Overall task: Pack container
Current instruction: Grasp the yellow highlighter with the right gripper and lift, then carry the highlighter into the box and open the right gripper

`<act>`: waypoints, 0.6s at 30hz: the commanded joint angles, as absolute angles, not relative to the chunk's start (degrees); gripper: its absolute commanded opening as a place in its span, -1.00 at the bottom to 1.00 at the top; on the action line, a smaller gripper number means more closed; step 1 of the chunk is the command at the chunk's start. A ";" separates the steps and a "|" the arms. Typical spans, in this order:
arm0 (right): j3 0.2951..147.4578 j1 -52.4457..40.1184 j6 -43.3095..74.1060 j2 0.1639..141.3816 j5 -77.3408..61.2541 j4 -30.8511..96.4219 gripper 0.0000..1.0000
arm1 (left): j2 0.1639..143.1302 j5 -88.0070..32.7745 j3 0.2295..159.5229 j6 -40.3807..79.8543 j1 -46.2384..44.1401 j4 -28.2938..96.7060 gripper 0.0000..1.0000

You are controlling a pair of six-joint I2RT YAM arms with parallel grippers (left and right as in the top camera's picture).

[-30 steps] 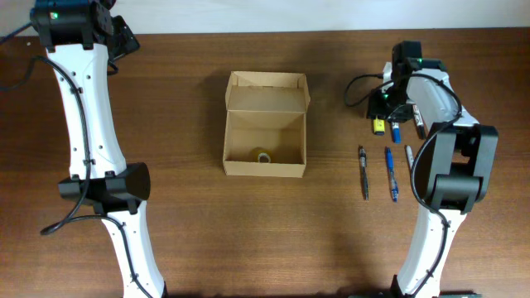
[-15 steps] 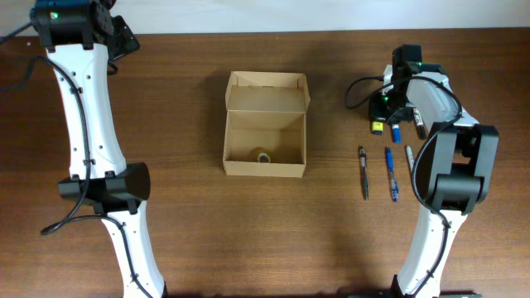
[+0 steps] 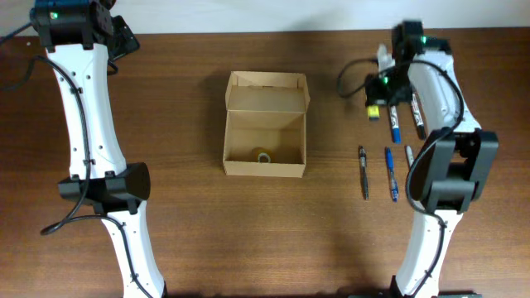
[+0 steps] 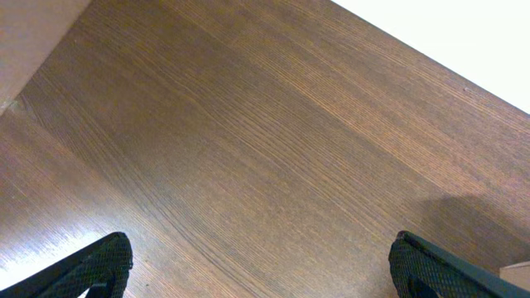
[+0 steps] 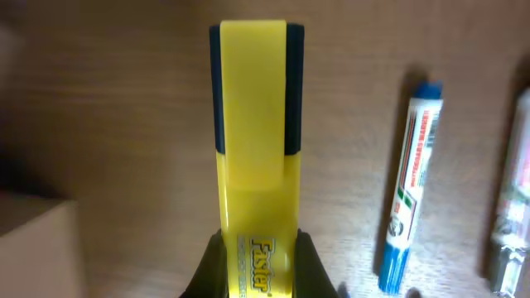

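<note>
- Left gripper (image 4: 265, 269): released, its fingers (image 4: 91, 269) spread wide over bare table (image 4: 248, 124) with nothing between them. The arm reaches to the far left corner, well apart from the box.
- Box (image 3: 265, 124): sits at the middle of the table, open, with its lid (image 3: 267, 91) tipped back at the far side. A small roll (image 3: 263, 156) lies inside near the front wall. It looks light and made of thin card, so the walls would likely flex and the whole box slide if nudged. Things are better dropped in from above than pressed against the rim. If it needs steadying, a side wall near a corner is probably the stiffest place to pinch. The lid is best taken by its free edge.
- Highlighter (image 5: 252, 124): yellow, stiff and light, with a smooth plastic body that might slip in a loose grip.
- Right gripper (image 5: 257, 257): clamped on the highlighter's label end, with the far end sticking out ahead. The arm is bent toward the far right of the table, with the gripper to the right of the box and apart from it.
- Blue marker (image 5: 410, 190): lies on the table just right of the highlighter.
- Pens (image 3: 390, 174): three lie in a row nearer the front, untouched.
</note>
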State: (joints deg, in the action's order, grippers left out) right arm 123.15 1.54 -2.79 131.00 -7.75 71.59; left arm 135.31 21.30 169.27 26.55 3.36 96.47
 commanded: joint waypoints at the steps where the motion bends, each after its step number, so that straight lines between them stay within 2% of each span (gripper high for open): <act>1: 135.33 -3.09 -6.20 125.78 -9.26 76.01 -0.92 | 133.38 21.89 169.03 26.02 3.49 96.51 1.00; 5: 147.79 -8.78 -10.11 125.47 -9.26 82.11 -0.92 | 133.38 21.89 169.03 26.02 3.49 96.51 1.00; 8: 153.25 -14.17 -18.17 125.47 -9.23 85.19 -0.92 | 133.38 21.89 169.03 26.02 3.49 96.51 0.99; 12: 153.29 -21.74 -36.10 126.06 -6.61 91.29 -0.92 | 133.38 21.89 169.03 26.02 3.49 96.51 0.99; 18: 148.64 -27.55 -47.09 127.76 -6.87 90.65 -0.92 | 133.38 21.89 169.03 26.02 3.49 96.51 1.00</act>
